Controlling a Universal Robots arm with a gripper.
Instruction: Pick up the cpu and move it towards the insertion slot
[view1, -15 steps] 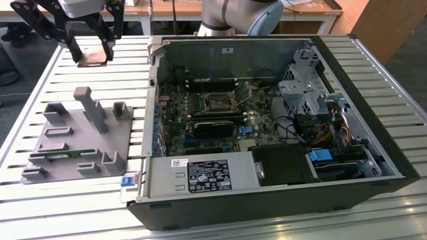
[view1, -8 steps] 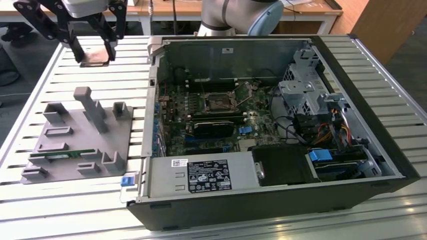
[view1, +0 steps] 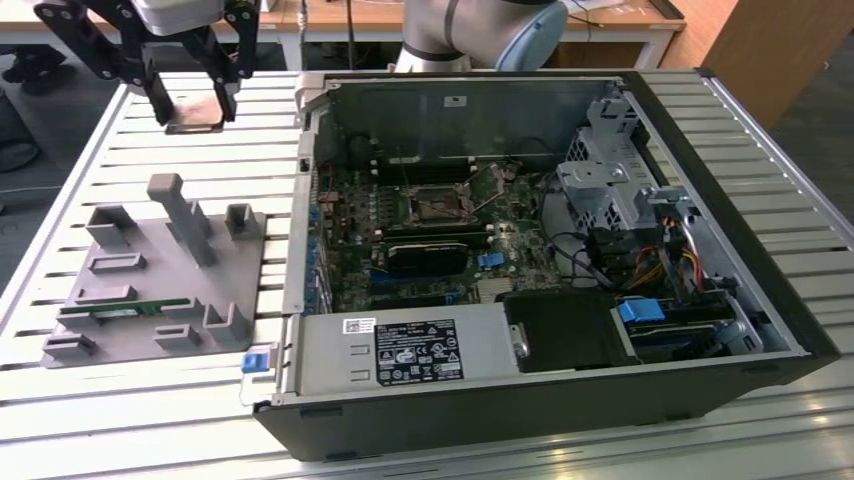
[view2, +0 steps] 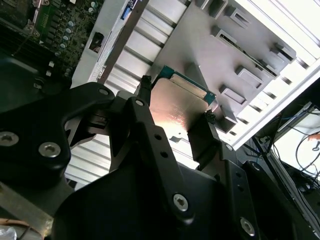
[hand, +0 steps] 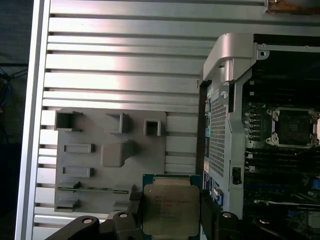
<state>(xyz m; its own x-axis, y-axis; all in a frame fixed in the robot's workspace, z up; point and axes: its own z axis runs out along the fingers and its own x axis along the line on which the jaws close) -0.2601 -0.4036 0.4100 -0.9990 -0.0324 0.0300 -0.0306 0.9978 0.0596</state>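
Gripper (view1: 196, 100) grasps the cpu (view1: 198, 108), one finger (hand: 134, 214) pressed on each side of it; chip raised off the slatted table (view1: 160, 150). In both wrist views the cpu (hand: 170, 209) sits square between the fingers. Below the gripper lies the grey parts holder (view1: 154, 270). The insertion slot (view1: 438, 203) is well apart, inside the open computer case (view1: 534, 420), toward the exterior view's right.
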